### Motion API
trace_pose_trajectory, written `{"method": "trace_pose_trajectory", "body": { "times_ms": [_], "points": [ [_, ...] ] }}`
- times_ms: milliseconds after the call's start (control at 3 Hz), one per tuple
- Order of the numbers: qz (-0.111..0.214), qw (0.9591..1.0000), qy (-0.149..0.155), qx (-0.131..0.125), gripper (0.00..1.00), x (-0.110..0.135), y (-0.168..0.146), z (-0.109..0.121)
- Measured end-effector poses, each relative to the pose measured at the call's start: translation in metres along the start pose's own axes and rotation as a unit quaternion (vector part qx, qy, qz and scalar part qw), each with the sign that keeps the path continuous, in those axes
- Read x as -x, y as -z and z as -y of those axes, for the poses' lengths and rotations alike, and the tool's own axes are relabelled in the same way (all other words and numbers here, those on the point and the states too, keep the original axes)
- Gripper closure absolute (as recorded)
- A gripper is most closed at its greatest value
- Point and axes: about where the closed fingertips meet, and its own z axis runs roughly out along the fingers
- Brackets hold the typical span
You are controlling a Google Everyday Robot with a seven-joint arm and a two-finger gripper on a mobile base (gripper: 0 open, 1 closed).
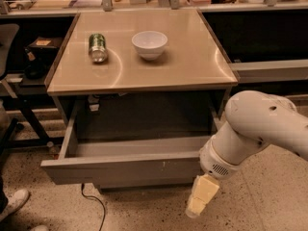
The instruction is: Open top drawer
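The top drawer (120,170) is a wide grey handleless drawer under the tan table. It stands pulled far out toward me, and its grey inner tray (139,147) shows empty. Small pale scratches mark the front right of centre. My gripper (201,200), with cream-coloured tips, hangs from the white arm (255,129) at the drawer front's lower right corner, just below its bottom edge. Whether it touches the front is not visible.
On the tan table top (192,57) lie a green can (97,47) on its side and a white bowl (149,44). A black cable (94,202) runs over the speckled floor under the drawer. A dark chair (7,42) and a shoe (14,202) are at the left.
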Motion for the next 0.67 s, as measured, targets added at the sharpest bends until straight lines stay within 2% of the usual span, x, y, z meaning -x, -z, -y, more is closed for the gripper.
{"method": "trace_pose_trajectory", "body": {
  "times_ms": [333,667],
  "points": [
    [0.022,0.9995,0.007,-0.021,0.00,0.009,0.020,0.010],
    [0.036,0.9988,0.011,-0.032,0.00,0.013,0.037,0.021]
  ]
}}
